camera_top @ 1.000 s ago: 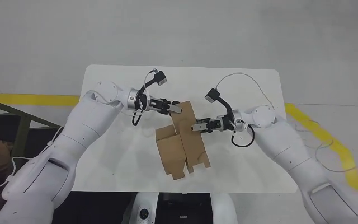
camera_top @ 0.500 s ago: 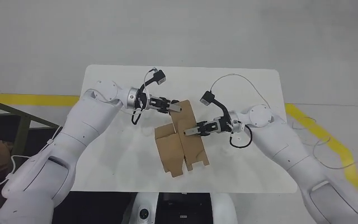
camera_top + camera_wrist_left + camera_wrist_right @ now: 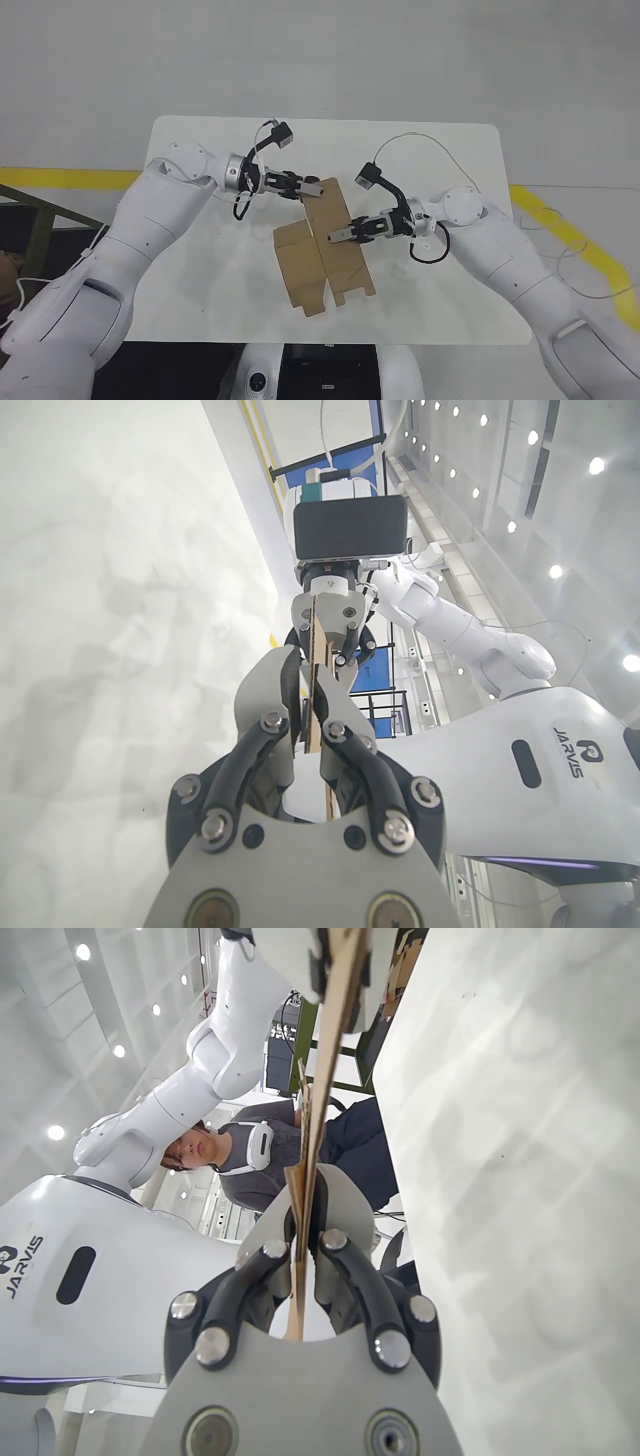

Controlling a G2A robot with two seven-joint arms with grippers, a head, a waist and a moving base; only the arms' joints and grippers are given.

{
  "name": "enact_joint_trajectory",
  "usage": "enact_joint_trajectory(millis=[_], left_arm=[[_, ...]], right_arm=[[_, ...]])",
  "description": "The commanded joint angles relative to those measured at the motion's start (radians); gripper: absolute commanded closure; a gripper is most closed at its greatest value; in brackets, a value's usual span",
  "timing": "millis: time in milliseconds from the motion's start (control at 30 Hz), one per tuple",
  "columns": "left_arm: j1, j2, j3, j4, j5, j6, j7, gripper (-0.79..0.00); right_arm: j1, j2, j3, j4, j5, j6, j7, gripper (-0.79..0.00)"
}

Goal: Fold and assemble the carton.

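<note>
Pinching the brown carton [image 3: 325, 255] over the middle of the white worktop [image 3: 200, 290], the right gripper takes its right side while the left gripper just opens to let go of its far edge, probably handing the carton over to the right.

Carton [image 3: 326, 255] above middle of table [image 3: 200, 150]

Left arm comes in from the left, forearm stretched rightward, left hand [image 3: 312, 190] pointing right, fingers just opening to let go of the far edge of the carton [image 3: 340, 262]. Right arm comes from the right, elbow bent, right hand [image 3: 336, 237] pointing left, fingers clamped on the same carton. Hands face each other, close together, left one farther back.
</note>
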Motion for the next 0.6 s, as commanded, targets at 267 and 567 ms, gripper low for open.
enact_joint_trajectory(millis=[267,567], left_arm=[[0.023,0.035,-0.093,-0.011,0.003,-0.032,0.033,-0.785],[0.062,0.059,-0.156,-0.042,0.082,0.02,0.077,-0.785]], right_arm=[[-0.016,0.001,0.06,0.098,0.062,-0.093,-0.093,0.0],[-0.073,0.003,0.151,0.15,0.05,-0.228,-0.289,0.0]])
